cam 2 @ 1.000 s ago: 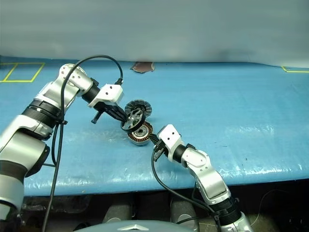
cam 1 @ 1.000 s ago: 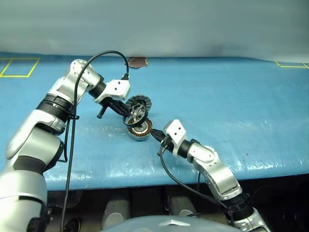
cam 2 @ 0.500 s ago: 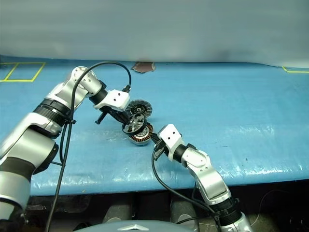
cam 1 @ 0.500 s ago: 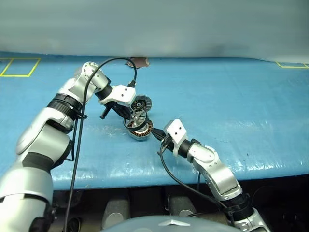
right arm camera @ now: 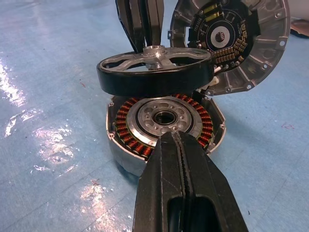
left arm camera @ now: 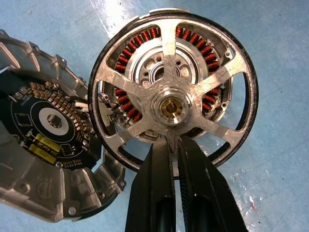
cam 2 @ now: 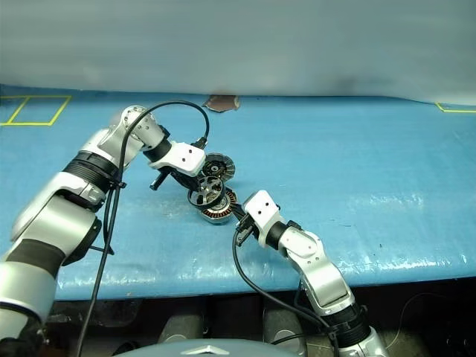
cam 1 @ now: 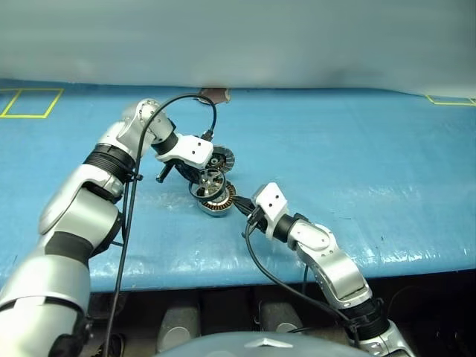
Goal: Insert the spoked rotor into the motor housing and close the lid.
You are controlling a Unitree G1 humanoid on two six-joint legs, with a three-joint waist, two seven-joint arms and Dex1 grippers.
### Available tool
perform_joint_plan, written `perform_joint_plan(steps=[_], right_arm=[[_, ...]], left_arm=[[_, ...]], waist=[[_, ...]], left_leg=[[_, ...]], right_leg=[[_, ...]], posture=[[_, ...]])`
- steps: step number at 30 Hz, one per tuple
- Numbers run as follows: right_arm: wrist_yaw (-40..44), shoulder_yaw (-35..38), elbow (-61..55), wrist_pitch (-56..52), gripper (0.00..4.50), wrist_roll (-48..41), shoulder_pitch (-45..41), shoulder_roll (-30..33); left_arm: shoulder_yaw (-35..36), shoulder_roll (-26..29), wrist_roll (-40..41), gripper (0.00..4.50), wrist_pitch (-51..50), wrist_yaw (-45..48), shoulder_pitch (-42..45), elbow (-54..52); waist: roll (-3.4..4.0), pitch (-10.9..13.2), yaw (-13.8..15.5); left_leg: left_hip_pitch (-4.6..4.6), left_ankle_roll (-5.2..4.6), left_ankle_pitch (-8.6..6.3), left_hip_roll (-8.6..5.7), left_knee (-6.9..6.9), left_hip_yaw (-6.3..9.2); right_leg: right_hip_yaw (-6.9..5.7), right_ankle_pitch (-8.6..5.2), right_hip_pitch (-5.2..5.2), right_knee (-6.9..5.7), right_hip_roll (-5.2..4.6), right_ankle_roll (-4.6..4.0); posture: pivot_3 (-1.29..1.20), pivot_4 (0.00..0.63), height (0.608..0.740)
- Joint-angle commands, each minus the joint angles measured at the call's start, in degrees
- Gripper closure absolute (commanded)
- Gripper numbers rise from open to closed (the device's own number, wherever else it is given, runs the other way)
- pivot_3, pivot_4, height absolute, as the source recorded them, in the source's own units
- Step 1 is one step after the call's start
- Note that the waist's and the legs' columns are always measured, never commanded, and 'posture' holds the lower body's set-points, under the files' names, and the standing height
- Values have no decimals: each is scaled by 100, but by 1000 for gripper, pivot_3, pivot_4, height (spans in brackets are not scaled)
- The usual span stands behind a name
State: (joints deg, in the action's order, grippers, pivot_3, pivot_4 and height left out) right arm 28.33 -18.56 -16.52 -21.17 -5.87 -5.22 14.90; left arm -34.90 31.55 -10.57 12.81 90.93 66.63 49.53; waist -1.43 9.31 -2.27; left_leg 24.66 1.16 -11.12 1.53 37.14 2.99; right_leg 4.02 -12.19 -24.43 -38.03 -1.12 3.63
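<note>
The dark grey spoked rotor (right arm camera: 155, 69), pinched by the left gripper (left arm camera: 174, 145), was best levelled and centred over the copper-wound motor housing (right arm camera: 164, 126).

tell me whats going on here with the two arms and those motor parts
The robot is putting a motor together on a blue table. Its left tool is shut on a spoke of the spoked rotor and holds it just above the motor housing, roughly lined up but not yet seated. The right tool, fingers closed, presses against the housing's near rim, apparently steadying it. The lid lies beside the housing, dark inner face up, not yet fitted.
</note>
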Motion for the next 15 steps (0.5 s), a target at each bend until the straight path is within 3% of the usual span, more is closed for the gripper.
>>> perform_joint_plan(steps=[1, 15], right_arm=[[-17, 63, -183, 176, 4500, -22, -3, -42], [-32, 88, -179, 205, 4500, -15, 5, -45]], left_arm=[[270, -34, -40, 4453, -42, 14, 198, 30], [311, -198, -222, 4453, -52, 20, 197, 63]], waist=[[0, 0, -2], [0, 0, -9]], left_leg=[[0, 0, 0, 0, 0, 0], [-1, 0, 0, 0, 0, 0]], right_leg=[[0, 0, 0, 0, 0, 0], [0, 0, 1, 0, 0, 1]], posture=[[0, 150, 740], [0, 150, 740]])
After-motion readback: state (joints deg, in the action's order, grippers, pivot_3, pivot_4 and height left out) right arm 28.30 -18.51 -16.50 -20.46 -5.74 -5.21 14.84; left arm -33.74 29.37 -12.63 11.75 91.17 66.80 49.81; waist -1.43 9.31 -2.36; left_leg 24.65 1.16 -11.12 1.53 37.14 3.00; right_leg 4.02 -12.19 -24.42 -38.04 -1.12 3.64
